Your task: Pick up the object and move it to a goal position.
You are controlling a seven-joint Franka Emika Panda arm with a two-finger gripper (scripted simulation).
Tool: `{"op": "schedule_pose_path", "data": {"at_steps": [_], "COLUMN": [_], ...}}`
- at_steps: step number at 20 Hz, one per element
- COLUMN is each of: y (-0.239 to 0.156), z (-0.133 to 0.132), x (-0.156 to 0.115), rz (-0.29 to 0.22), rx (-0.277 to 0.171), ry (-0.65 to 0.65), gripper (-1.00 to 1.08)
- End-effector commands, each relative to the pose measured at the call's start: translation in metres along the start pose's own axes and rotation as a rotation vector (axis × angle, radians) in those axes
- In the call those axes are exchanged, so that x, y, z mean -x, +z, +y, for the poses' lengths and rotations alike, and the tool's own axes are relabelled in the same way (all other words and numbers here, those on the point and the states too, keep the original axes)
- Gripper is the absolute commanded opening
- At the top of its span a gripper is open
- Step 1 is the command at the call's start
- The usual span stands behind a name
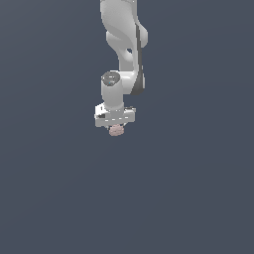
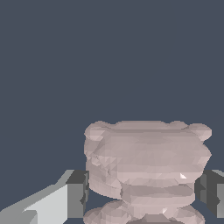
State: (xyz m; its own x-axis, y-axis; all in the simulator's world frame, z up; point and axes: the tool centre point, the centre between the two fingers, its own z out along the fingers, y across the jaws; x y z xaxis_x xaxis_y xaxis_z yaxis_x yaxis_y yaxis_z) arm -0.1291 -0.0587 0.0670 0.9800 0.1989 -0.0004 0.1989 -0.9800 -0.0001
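The object [image 1: 116,130] is a small pale pinkish-beige lumpy block, seen just under the white gripper [image 1: 116,127] in the exterior view. In the wrist view the object [image 2: 146,168] fills the space between the two dark finger pads [image 2: 78,192], which press against its sides. The gripper is shut on the object. The white arm [image 1: 124,44] comes down from the top of the exterior view. Whether the object rests on the surface or is lifted cannot be told.
A plain dark blue-grey surface [image 1: 59,188] fills both views. No other objects, containers or edges show.
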Motion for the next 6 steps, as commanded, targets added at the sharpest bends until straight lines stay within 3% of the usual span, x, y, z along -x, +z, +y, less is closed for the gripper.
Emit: {"op": "schedule_pose_path", "data": {"at_steps": [1,6], "y": [-0.0012,-0.0021], "z": [-0.0002,-0.0001], "x": [0.0067,0.0113], "rz": [0.0,0.0], "rx": [0.0,0.0], "ry": [0.0,0.0], "gripper": [-1.0,-1.0]}}
